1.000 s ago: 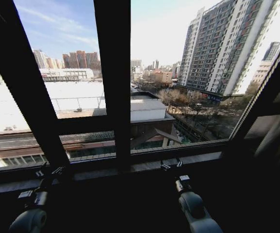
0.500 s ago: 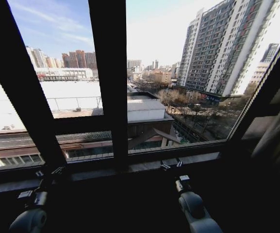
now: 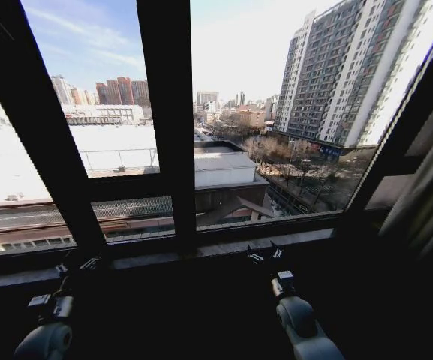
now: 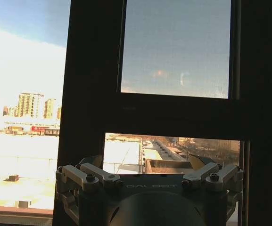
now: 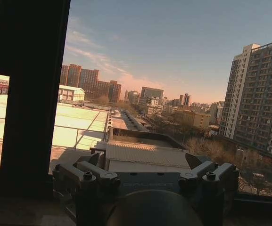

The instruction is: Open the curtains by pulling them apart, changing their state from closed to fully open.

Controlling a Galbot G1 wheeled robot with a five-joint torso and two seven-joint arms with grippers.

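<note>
From the head camera I see the curtains [image 3: 430, 199] only as a bunched cream-beige panel at the far right edge of the window, hanging beside the right-hand black frame bar [image 3: 407, 127]. Its pleats run lengthwise from top to bottom, leaning slightly with the slant of that bar, so the long axis is near upright. The glass across the middle and left is uncovered, and I can see rooftops and a tall apartment block [image 3: 344, 71] through it.

My left gripper [image 3: 77, 264] sits low, just below the window sill [image 3: 224, 251] near its left end, pointing at the glass. In the left wrist view its fingers [image 4: 81, 175] stand spread apart with nothing between them, and a dark vertical frame post [image 4: 86, 94] is ahead of them.

My right gripper [image 3: 265, 253] is low near the middle of the sill, also aimed outward. In the right wrist view its fingers [image 5: 218, 174] are apart and hold nothing. Both grippers are well clear of the fabric.
</note>
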